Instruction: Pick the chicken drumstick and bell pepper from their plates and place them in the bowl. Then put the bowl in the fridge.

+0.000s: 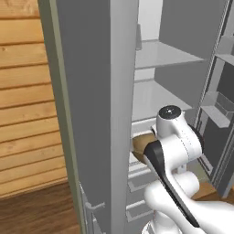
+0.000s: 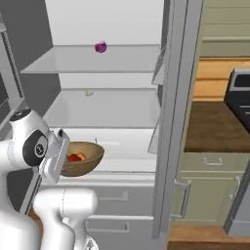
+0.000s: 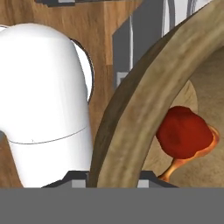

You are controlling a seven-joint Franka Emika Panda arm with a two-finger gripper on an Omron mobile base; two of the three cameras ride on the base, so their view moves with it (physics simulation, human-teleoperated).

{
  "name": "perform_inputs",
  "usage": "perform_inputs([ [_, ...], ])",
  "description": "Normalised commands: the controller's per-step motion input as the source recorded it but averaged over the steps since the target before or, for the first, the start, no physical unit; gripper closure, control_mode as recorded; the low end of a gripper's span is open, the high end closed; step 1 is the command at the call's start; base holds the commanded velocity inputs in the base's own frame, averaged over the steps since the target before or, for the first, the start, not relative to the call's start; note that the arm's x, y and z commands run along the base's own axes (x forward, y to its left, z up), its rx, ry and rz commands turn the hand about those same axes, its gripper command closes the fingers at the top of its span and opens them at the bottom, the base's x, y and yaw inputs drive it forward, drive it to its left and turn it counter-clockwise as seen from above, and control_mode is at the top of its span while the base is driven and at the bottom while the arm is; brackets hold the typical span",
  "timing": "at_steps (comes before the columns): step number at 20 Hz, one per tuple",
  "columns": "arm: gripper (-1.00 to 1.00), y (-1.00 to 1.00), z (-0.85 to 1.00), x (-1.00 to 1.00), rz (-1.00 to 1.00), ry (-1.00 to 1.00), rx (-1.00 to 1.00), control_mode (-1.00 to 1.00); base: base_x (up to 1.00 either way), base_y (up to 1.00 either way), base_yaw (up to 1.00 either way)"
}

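tan-brown wood filled much of the hand view: the bowl [image 3: 144, 100] sat with its thick rim running down between the finger tips, and the gripper [image 3: 111, 177] was pinched closed on that rim. inside lay the bell pepper [image 3: 183, 133], a glossy red lump, with the chicken drumstick [image 3: 205, 146] showing as an orange edge just behind and under it. in the right base view the bowl [image 2: 83, 157] hung at the front of the open fridge [image 2: 107, 105], over the white ledge above the lower drawers, with both foods visible inside; whether it already touched the ledge i could not tell. a small purple item [image 2: 100, 47] sat on the upper shelf, well apart.

both foods looked loaded, so the step in hand seemed to be the last one, carrying the bowl into the fridge. the next move probably called for easing the bowl level and further in onto the ledge, keeping the rim grip until it rested flat, then letting go and backing out without dragging it.
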Motion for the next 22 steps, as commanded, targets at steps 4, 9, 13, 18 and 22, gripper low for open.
perform_inputs([
  [4, 1.00, 0.00, 0.00, 0.00, 0.00, 0.00, 0.00, 1.00, 0.38, -0.25, 0.29],
  [9, 1.00, 0.00, 0.00, 0.00, 0.00, 0.00, 0.00, 1.00, 0.30, -0.28, 0.16],
  [13, 1.00, 0.00, 0.00, 0.00, 0.00, 0.00, 0.00, 1.00, 0.17, -0.28, 0.11],
  [18, 1.00, 0.00, 0.00, 0.00, 0.00, 0.00, 0.00, 1.00, 0.07, -0.29, 0.06],
  [22, 1.00, 0.00, 0.00, 0.00, 0.00, 0.00, 0.00, 1.00, 0.02, -0.29, 0.01],
])
